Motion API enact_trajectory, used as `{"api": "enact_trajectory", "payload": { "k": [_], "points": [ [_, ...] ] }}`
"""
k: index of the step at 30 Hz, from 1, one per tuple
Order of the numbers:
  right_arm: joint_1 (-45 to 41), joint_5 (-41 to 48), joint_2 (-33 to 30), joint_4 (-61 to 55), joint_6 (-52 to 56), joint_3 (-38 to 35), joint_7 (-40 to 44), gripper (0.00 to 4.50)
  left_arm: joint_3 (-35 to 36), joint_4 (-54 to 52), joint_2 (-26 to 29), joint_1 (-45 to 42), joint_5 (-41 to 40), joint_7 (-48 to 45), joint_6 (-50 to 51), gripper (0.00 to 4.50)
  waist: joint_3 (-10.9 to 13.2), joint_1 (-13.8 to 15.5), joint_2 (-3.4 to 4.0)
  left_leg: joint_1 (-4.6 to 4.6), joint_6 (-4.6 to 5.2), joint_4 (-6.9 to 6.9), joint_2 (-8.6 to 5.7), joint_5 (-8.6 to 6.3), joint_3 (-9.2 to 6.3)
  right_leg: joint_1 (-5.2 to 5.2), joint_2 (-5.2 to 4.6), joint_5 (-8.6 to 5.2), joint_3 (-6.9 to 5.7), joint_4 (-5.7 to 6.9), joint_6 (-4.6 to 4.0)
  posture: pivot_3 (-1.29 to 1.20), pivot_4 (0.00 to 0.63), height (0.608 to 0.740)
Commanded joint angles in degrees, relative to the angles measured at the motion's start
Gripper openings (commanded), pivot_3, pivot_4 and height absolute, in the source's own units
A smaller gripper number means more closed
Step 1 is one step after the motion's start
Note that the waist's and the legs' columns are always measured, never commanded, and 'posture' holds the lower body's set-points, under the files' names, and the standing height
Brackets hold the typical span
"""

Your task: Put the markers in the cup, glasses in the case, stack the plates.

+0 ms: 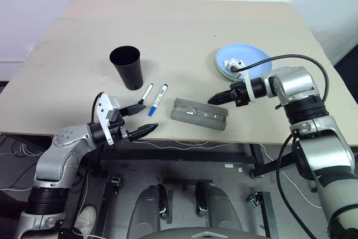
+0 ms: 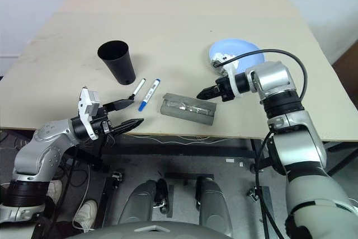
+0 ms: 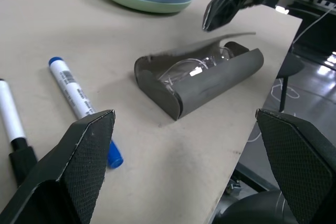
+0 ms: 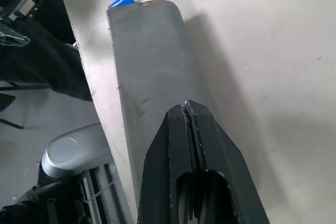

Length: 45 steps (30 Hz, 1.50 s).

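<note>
Your right tool point(image 1: 215, 98) is clenched on nothing, hovering just above the case point(image 1: 200, 114) at frame centre, the glasses point(image 3: 197, 69) inside. Your left tool point(image 1: 146, 118) is released at lower left, near the markers point(image 1: 158, 99). Nudge the case and it could slide off the surface point(image 1: 184, 26) edge. The blue marker's label is unreadable
</note>
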Motion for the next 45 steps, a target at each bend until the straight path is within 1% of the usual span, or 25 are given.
{"api": "enact_trajectory", "payload": {
  "k": [1,5,10,14,18,22,25,31,35,40,45],
  "points": [
    [1.55,2.28,-1.36,-5.33,0.94,0.73,0.32,0.03,0.85,-0.66,0.44,-0.85,0.03,-0.31,-1.17,4.50,0.00,0.00,-0.01,0.00,0.00,0.00,0.00,0.00,0.00,0.01,0.00,0.00,0.00,-0.02,0.00,0.00,0.150,0.710],
    [4.63,2.50,-1.61,-9.59,1.35,3.20,-0.97,0.03,0.91,-0.77,0.41,-0.78,0.13,-0.06,-1.17,4.50,-0.01,0.00,-0.01,-0.01,0.00,0.00,0.00,0.00,0.00,0.02,-0.01,0.00,0.00,-0.03,0.00,0.00,0.150,0.710],
    [6.81,4.53,-1.14,-13.89,3.42,3.98,-2.75,0.03,1.15,-0.99,0.51,-0.67,0.10,0.16,-1.10,4.50,-0.01,-0.04,-0.02,0.00,0.00,0.00,0.03,0.00,-0.01,0.02,0.00,0.00,0.00,-0.03,0.01,0.00,0.150,0.710],
    [7.54,5.79,-0.97,-15.95,3.84,3.88,-4.24,0.03,1.38,-1.20,0.59,-0.51,0.01,0.29,-1.09,4.50,-0.01,-0.01,-0.02,0.01,0.00,0.00,0.04,0.00,-0.01,0.01,0.01,0.00,0.00,-0.03,0.00,0.00,0.150,0.710],
    [7.15,7.90,-0.50,-16.78,3.54,2.21,-5.63,0.03,1.48,-1.27,0.61,-0.55,-0.02,0.52,-0.95,4.50,-0.01,0.01,-0.02,0.01,0.00,0.00,0.04,0.00,0.00,0.02,0.00,0.00,0.00,-0.05,0.00,0.00,0.150,0.710],
    [9.12,6.36,-0.58,-17.46,0.33,4.69,-8.21,0.03,1.67,-1.06,0.66,-0.84,-0.09,0.78,-0.82,4.50,-0.01,0.02,-0.02,0.00,0.00,-0.02,0.04,0.00,0.00,0.01,0.00,0.00,0.00,-0.07,0.00,0.00,0.150,0.710],
    [10.81,6.21,-0.95,-19.96,-2.85,5.29,-8.95,0.03,2.85,-1.63,0.36,-1.35,-1.88,1.84,0.88,4.50,-0.02,-0.03,-0.04,0.01,0.00,-0.02,0.04,-0.01,-0.01,0.05,0.01,0.00,-0.01,-0.12,0.00,0.00,0.150,0.710],
    [12.33,9.63,-1.14,-24.77,-6.22,1.44,-8.88,0.03,6.15,-3.24,1.20,-2.24,-5.64,3.95,4.81,4.50,-0.02,-0.04,-0.03,0.02,-0.01,-0.03,0.08,0.00,-0.02,0.05,0.05,0.00,-0.01,-0.11,0.00,0.00,0.150,0.710],
    [12.73,11.19,-1.06,-27.58,-6.82,-0.12,-10.36,0.03,7.51,-3.48,2.27,-3.33,-4.74,8.02,7.22,4.50,-0.02,0.07,-0.04,0.01,0.00,-0.02,0.07,0.00,-0.01,0.05,0.04,0.00,-0.01,-0.13,0.01,0.00,0.150,0.710],
    [12.04,13.20,-0.13,-29.00,-6.08,-2.70,-13.36,0.03,5.03,-1.74,3.00,-5.42,1.92,13.39,6.11,4.50,-0.02,0.18,-0.04,0.01,-0.01,-0.02,0.07,-0.01,-0.01,0.06,0.03,0.01,-0.03,-0.15,0.00,0.00,0.150,0.710],
    [11.29,15.37,0.51,-28.54,-3.41,-4.33,-15.94,0.03,2.73,0.02,2.05,-8.16,4.90,15.86,6.44,4.50,-0.02,0.16,-0.04,0.00,-0.01,-0.07,0.07,-0.01,-0.01,0.06,0.03,0.01,-0.03,-0.19,-0.01,0.00,0.150,0.710]
  ]
}}
